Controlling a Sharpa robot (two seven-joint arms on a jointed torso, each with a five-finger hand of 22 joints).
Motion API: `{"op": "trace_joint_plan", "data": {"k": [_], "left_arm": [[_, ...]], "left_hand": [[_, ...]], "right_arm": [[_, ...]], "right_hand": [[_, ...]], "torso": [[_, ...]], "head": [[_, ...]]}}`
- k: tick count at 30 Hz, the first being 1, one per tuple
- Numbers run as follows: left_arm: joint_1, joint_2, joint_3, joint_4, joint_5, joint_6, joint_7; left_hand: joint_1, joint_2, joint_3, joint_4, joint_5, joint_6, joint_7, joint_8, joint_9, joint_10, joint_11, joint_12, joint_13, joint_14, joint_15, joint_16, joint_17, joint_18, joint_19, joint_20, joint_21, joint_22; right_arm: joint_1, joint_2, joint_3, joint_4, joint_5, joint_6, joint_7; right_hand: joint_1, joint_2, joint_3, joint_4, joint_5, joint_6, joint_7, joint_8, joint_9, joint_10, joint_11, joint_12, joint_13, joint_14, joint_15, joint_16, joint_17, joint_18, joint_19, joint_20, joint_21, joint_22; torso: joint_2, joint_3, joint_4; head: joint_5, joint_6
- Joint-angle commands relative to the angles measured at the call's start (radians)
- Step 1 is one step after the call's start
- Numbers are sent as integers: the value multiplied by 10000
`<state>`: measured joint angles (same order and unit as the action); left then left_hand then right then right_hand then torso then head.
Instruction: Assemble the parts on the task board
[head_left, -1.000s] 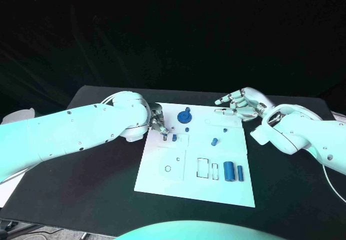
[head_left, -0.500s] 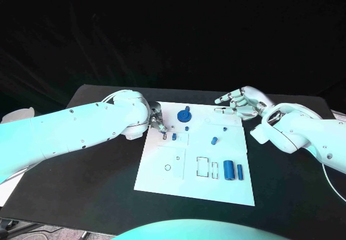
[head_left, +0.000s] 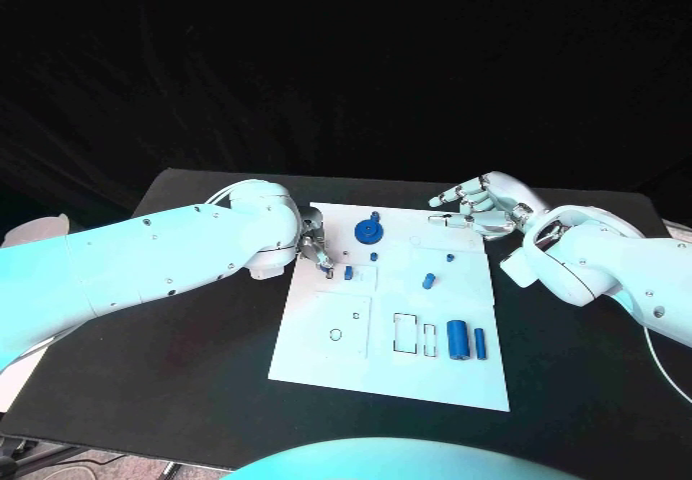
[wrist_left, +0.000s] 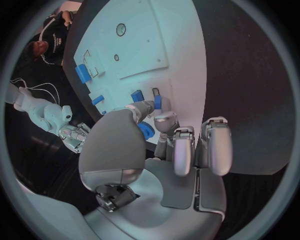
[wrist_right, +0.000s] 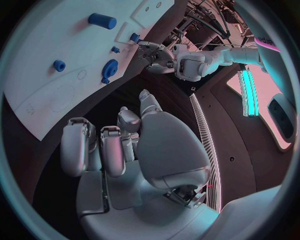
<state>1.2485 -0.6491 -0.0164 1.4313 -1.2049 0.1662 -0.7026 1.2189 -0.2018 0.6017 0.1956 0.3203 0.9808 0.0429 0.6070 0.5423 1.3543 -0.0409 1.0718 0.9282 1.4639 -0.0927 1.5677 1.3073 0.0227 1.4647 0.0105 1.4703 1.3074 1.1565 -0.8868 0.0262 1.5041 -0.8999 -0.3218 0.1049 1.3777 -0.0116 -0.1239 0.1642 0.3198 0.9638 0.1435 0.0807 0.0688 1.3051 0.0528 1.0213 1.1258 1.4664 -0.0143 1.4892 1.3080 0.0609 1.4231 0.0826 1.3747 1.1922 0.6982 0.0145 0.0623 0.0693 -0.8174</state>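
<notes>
a white task board (head_left: 361, 370) lies in the middle of a black table (head_left: 173, 400), its long side running away from the robot. the left hand (head_left: 316, 250) reaches in over the board's far left edge with its fingers pointing down, the fingertips (wrist_left: 164, 120) gathered just beside a small blue peg (head_left: 349, 273) that stands in the board; from the head view it is hard to tell whether they actually touch or pinch it, so whether this hand holds anything cannot be told. a little farther away, near the board's far edge, sits a round blue wheel-shaped part (head_left: 369, 233) with a small knob just beyond it. toward the middle right of the board are two more small blue pieces, one (head_left: 430, 282) nearer the robot and one (head_left: 449, 260) a little farther. near the right edge, closer to the robot, a large blue cylinder (head_left: 457, 341) lies beside a thinner blue bar (head_left: 479, 345), with outlined rectangular slots (head_left: 413, 334) to their left. the right hand (head_left: 482, 208) hovers over the board's far right corner, fingers loosely spread and curled, holding nothing.
</notes>
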Motion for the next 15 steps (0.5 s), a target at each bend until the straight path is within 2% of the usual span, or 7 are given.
{"op": "trace_joint_plan", "data": {"k": [1, 15], "left_arm": [[-31, 35, 3, -14, -110, 243, 53], [-75, 55, 2, 38, -148, 344, 143]], "left_hand": [[26, 10, 1594, -1520, 32, -5, -90, 46, 17, 26, -15, -29, 1, 1069, -56, 31, 2635, -36, 937, -33, 0, 2380], [26, 10, 1594, -1520, 32, -5, -90, 46, 17, 26, -15, -29, 1, 1069, -56, 31, 2635, -36, 937, -33, 0, 2380]], "right_arm": [[-9, 13, 0, 7, -48, 146, 100], [-9, 10, 0, 9, -47, 157, 97]], "right_hand": [[-56, 2, -34, -2, 37, 38, 2, -49, -1, -72, 14, 22, -10, 790, -82, -55, 1577, 156, -51, -28, -34, -8], [-56, 2, -34, -2, 37, 38, 2, -49, -1, -72, 14, 22, -10, 790, -82, -55, 1577, 156, -51, -28, -34, -8]], "torso": [[-2, 4, -1], [-1, 0, 2]], "head": [[6, 4], [3, -1]]}}
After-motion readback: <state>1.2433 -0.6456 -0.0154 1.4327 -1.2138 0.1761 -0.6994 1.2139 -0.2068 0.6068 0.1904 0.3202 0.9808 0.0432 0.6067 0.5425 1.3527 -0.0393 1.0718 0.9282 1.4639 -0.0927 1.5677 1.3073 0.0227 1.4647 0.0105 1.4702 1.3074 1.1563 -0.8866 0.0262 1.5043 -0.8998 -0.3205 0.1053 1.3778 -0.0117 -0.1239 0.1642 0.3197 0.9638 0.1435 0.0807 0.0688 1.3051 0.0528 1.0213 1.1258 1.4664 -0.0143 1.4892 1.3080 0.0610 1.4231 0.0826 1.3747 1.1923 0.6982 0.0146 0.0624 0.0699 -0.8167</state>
